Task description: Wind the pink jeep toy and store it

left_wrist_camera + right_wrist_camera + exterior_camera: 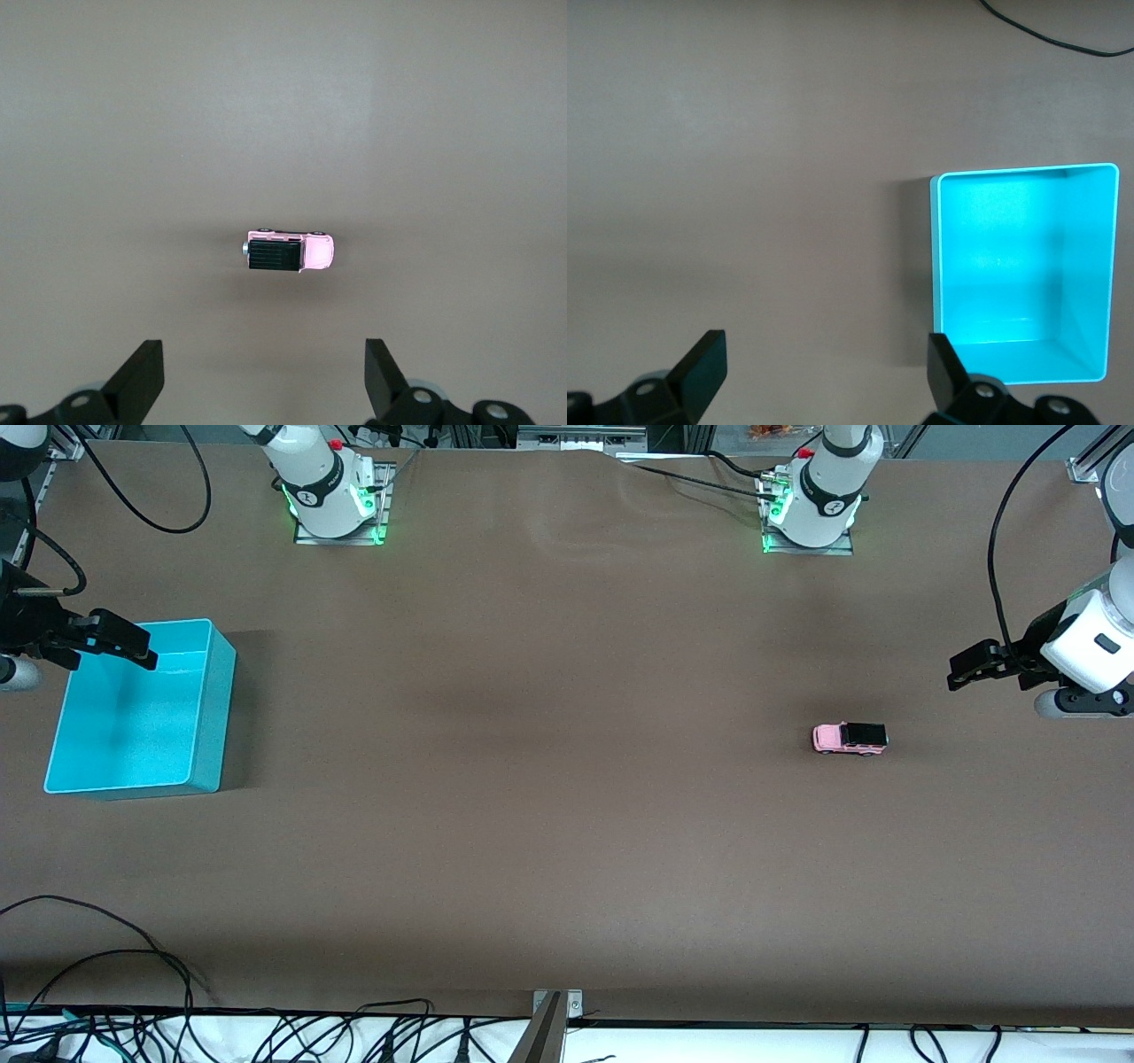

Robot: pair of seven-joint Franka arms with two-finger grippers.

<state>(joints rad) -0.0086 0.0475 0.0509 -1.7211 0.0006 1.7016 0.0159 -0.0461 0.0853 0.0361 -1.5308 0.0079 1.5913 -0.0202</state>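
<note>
The pink jeep toy (849,738) stands on its wheels on the brown table toward the left arm's end; it shows with its black roof in the left wrist view (290,251). My left gripper (966,666) hangs open and empty in the air near that end of the table, apart from the jeep; its open midpoint shows in the left wrist view (264,376). The turquoise bin (142,710) stands empty at the right arm's end and shows in the right wrist view (1023,274). My right gripper (120,640) is open and empty over the bin's rim; its open midpoint shows in the right wrist view (826,372).
The two arm bases (332,491) (815,500) stand along the table edge farthest from the front camera. Loose black cables (133,974) lie at the table edge nearest the camera.
</note>
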